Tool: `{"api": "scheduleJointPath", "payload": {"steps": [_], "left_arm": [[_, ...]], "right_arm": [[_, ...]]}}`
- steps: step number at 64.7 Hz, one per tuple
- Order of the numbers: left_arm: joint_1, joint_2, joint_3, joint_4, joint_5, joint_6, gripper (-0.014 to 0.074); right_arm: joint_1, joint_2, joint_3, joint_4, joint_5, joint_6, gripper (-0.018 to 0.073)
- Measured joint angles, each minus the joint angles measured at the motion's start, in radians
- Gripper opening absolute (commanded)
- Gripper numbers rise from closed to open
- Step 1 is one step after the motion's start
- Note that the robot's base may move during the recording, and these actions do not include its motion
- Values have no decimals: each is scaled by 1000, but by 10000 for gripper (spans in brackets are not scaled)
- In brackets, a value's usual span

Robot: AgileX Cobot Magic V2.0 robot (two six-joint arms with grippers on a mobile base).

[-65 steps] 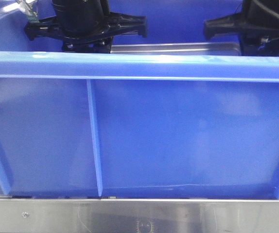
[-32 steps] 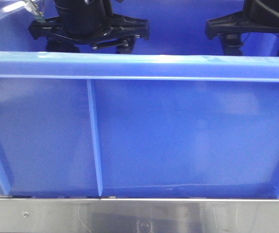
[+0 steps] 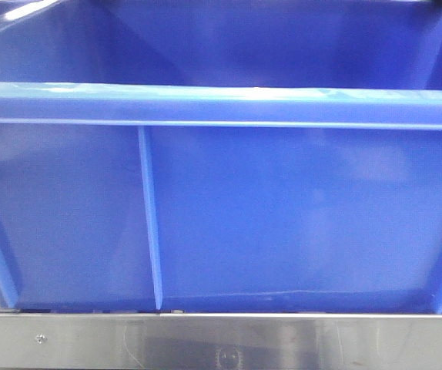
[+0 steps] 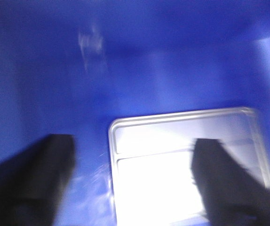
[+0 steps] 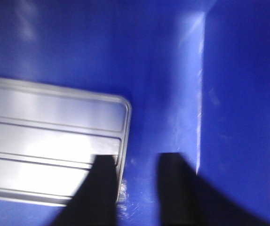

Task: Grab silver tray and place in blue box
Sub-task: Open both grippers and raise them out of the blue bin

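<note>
Two open grippers above a tray that's already down — few risks left

Silver tray (image 4: 182,165) lies flat on the floor of the blue box (image 3: 221,104), seen in both wrist views w/ its rim and long ridges showing; front view shows only the box's near wall and rim, no arms in it and the tray hidden behind the wall. Judging by that, placement looks done and what's left is getting clear.

Left gripper (image 4: 130,183): fingers (image 4: 36,179) spread wide, one over bare blue floor, the other over the tray, holding nothing. Right gripper (image 5: 137,188): fingers (image 5: 99,188) parted w/ a clear gap, nothing btwn them; one dark finger overlaps the tray's corner in the picture, the other sits over blue floor. Can't tell if either finger tip touches metal — both wrist views are blurred.

What could go wrong, as I read it:
- Right finger near the tray's corner could catch the raised rim if the arm moves sideways, dragging or tipping the tray.
- Left finger over the tray could scrape it the same way.
- Box walls are close on the right arm's outer side; a sideways swing could knock the wall and shift the box on the desk (image 3: 221,343).
- Shiny tray on smooth plastic prob. slides easily, so a small nudge moves it.
</note>
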Motion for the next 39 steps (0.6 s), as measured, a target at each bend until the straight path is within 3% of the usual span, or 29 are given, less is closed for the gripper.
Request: {"api": "scheduleJointPath", "payload": {"steps": [15,39], "left_arm": [[-2,-159,137,65,-4,27,-112],[-2,-392,518,90,-151,30,-94]], "right_arm": [[0,-166,124,-12,-53,-27,56],[0,-392,402,-12,-215,-83,56]]}}
